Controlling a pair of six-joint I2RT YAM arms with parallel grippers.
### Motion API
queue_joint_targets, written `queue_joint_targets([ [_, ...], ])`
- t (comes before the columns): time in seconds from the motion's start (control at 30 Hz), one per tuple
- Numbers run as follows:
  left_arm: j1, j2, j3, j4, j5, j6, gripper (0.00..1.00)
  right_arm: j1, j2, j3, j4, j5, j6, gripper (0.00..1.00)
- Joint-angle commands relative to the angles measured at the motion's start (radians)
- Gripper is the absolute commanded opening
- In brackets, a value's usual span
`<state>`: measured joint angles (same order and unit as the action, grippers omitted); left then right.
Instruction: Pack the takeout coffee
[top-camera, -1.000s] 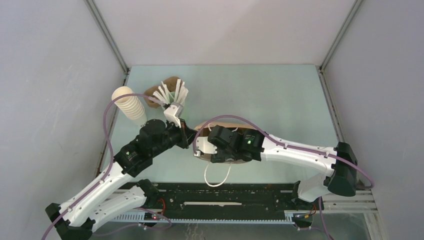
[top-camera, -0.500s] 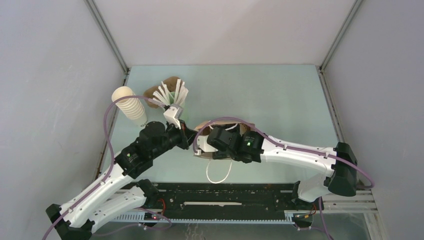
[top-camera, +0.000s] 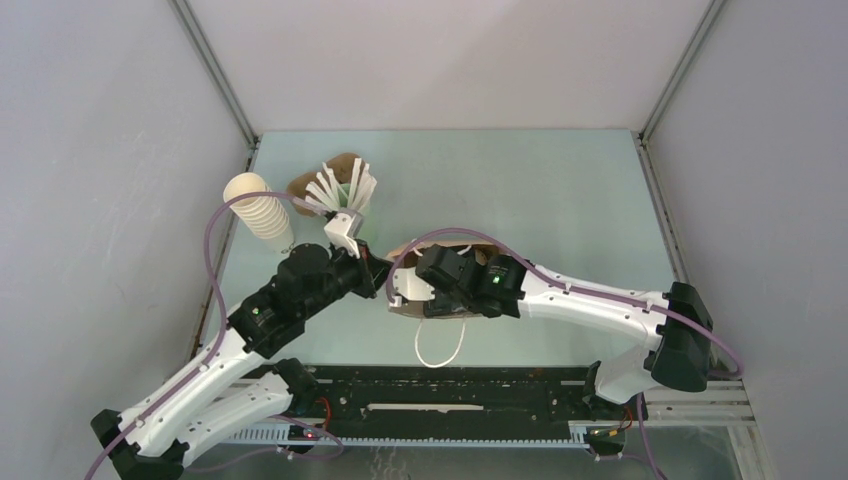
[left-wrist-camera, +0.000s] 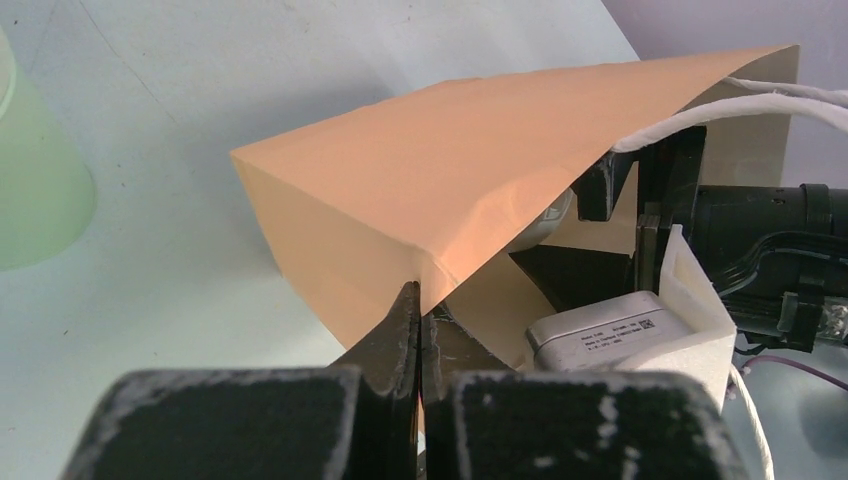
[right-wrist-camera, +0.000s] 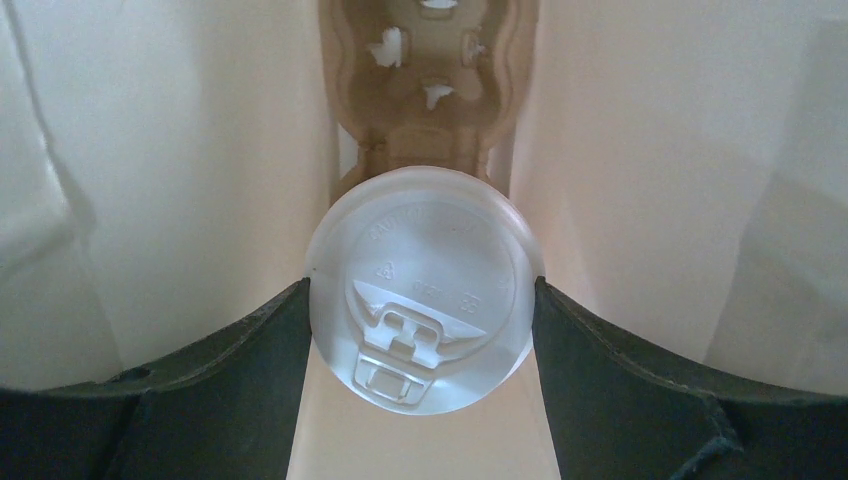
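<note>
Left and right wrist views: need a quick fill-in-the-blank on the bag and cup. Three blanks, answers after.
1. The left gripper is ____ on the edge of the paper bag.
2. The right gripper holds the takeout coffee ____ the bag.
3. The lid on the coffee is ____ in colour.

Missing words: shut; inside; white.

- A pale green table (top-camera: 560, 200) fills the bottom of the enclosure.
- A plain grey-white back wall (top-camera: 440, 60), left wall (top-camera: 90, 200) and right wall (top-camera: 760, 150) close it in.
- Slanting metal posts (top-camera: 215, 75) run up both far corners.
- The light is soft and even.
</note>
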<state>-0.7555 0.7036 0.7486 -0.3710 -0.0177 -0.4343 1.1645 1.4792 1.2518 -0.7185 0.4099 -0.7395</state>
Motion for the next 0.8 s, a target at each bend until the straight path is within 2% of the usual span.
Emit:
queue_joint_targets([
  [0.0,-0.006,-0.001,0.006,-0.072,-0.033,0.036,0.0,-0.011,-0.019,-0.008,-0.005,-0.061,0.003,0.59],
  [0.37,-0.006,-0.003,0.022,-0.101,-0.05,0.059,0.0,-0.018,-0.001,-0.022,-0.012,0.07,-0.016,0.6],
  [0.77,-0.006,0.003,0.031,-0.122,-0.049,0.086,0.0,-0.041,0.006,-0.028,0.017,0.067,-0.015,0.6],
])
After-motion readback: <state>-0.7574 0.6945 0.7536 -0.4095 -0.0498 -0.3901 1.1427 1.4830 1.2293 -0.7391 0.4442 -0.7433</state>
